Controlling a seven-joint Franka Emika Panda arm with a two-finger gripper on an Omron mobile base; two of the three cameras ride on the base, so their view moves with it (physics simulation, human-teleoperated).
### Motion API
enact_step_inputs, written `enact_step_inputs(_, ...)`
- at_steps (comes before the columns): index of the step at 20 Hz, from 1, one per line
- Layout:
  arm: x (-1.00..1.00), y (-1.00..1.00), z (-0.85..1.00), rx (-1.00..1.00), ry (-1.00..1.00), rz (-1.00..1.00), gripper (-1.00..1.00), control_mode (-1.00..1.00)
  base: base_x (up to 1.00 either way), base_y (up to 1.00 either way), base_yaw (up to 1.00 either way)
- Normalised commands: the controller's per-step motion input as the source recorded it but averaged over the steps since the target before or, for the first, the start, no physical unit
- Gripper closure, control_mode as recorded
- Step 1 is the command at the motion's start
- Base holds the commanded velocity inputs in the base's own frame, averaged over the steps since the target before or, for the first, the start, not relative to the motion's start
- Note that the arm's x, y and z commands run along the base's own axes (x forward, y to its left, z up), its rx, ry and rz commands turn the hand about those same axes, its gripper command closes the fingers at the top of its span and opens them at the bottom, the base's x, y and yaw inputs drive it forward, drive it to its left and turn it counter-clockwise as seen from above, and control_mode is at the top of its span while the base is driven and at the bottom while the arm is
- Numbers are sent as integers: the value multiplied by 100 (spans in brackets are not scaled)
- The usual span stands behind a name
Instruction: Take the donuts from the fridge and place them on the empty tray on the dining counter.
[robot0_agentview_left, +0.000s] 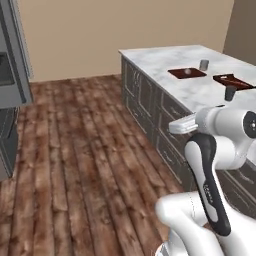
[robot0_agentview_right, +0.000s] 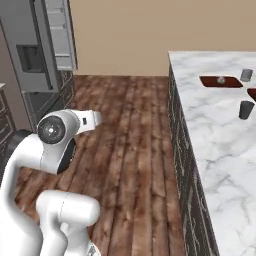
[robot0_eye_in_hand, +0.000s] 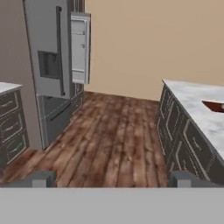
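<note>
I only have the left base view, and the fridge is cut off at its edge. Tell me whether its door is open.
Observer: In the hand view, one door of the fridge stands swung open, with its inner shelves showing.
Operator: Report the gripper.
Observer: The gripper is open with nothing between its tips, and it looks along the floor between fridge and counter.
Operator: Say what's left of the fridge.
Observer: A pale worktop over drawers.
</note>
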Motion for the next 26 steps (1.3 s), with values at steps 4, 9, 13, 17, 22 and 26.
enact_step_inputs(4,0,0,0,0,0,0,-100,100,100,64,4)
enact_step_inputs(9,0,0,0,0,0,0,-100,100,100,9,34)
enact_step_inputs(13,0,0,0,0,0,0,-100,100,100,-2,51)
enact_step_inputs(17,0,0,0,0,0,0,-100,100,100,-4,57)
enact_step_inputs(22,0,0,0,0,0,0,-100,100,100,-44,47)
enact_step_inputs(26,0,0,0,0,0,0,-100,100,100,-100,19)
